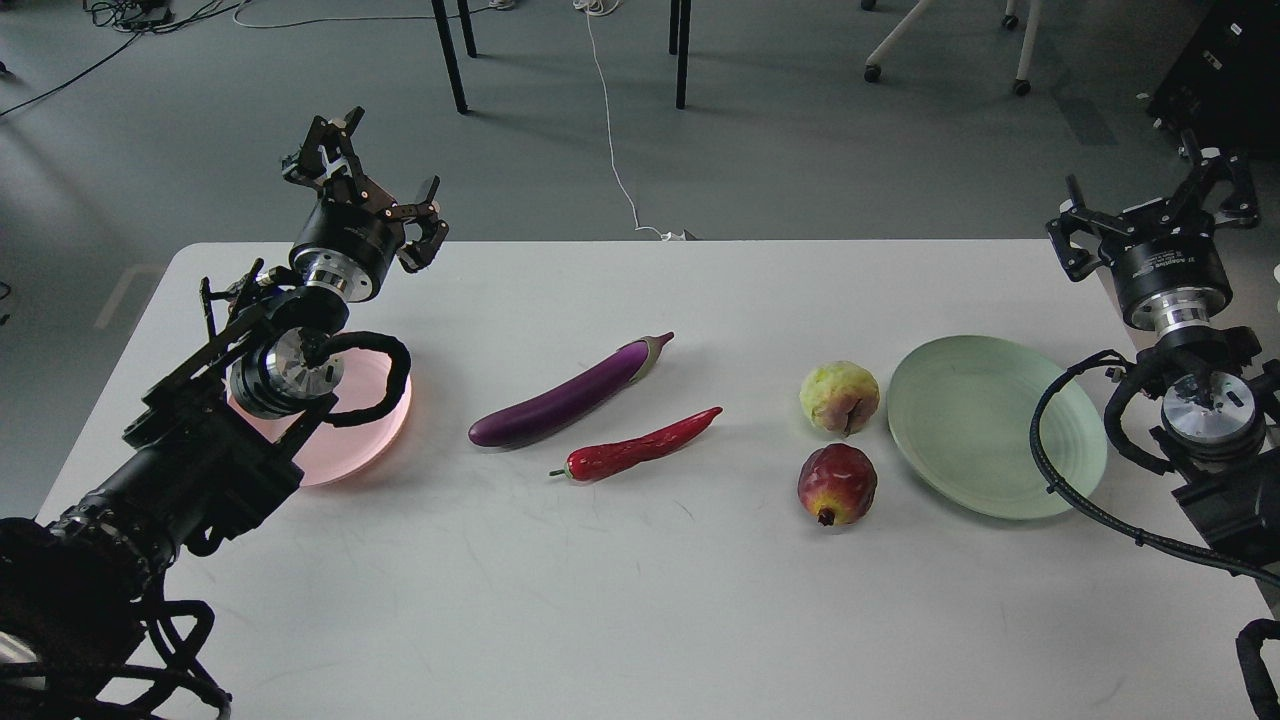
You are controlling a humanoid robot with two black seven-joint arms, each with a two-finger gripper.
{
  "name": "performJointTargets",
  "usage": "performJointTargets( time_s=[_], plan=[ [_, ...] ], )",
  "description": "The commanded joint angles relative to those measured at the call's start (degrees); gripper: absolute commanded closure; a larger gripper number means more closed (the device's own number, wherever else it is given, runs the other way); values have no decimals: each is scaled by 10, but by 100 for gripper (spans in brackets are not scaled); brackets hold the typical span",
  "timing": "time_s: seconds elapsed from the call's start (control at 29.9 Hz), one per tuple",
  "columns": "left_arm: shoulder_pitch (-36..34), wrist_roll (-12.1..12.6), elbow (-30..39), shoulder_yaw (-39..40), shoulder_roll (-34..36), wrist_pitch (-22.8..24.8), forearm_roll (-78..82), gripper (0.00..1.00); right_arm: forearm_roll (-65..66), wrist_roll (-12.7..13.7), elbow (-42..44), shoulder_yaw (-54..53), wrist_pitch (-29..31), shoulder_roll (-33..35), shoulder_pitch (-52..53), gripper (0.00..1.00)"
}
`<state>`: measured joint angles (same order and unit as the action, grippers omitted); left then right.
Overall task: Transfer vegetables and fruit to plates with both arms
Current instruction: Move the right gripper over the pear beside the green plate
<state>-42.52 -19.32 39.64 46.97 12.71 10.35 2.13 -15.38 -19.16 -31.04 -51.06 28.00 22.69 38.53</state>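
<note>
A purple eggplant lies slanted at the table's middle, with a red chili pepper just in front of it. To the right sit a yellow-green fruit and, nearer me, a dark red fruit. The green plate is right of the fruits and holds nothing. The pink plate is at the left, partly hidden by my left arm. My left gripper is open above the table's far left edge. My right gripper is open past the far right corner. Neither holds anything.
The white table has bare surface along its front. Beyond it is grey floor with chair legs, a white cable and a black case at the far right.
</note>
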Motion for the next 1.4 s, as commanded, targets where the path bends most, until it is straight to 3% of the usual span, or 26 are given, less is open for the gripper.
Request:
performJointTargets(
  time_s=[0.0, 0.23, 0.33, 0.47, 0.8, 0.97, 1.14, 1.37],
  plan=[
    [1, -5, 0, -6, 3, -1, 4, 2, 1, -2, -2, 4, 0, 2, 0, 1],
    [1, 5, 0, -7, 9, -1, 1, 2, 11, -4, -16, 17, 0, 13, 8, 1],
    [2, 6, 0, -6, 26, 3, -3, 2, 39, 0, -33, 49, 0, 52, 50, 1],
    [2, 6, 0, -6, 31, 11, -3, 2, 80, 4, -60, 139, 0, 96, 122, 1],
    [2, 5, 8, -7, 36, 10, -2, 2, 193, 3, -94, 420, 0, 109, 335, 1],
    [2, 3, 8, -9, 41, 9, -1, 2, 279, -4, -122, 588, 0, 93, 444, 1],
    [2, 3, 8, -11, 40, 14, 4, 2, 401, -4, -172, 777, 0, 35, 543, 1],
    [-4, 4, 8, -11, 39, 22, 5, 2, 601, -8, -179, 925, -25, -27, 561, 1]
  ],
)
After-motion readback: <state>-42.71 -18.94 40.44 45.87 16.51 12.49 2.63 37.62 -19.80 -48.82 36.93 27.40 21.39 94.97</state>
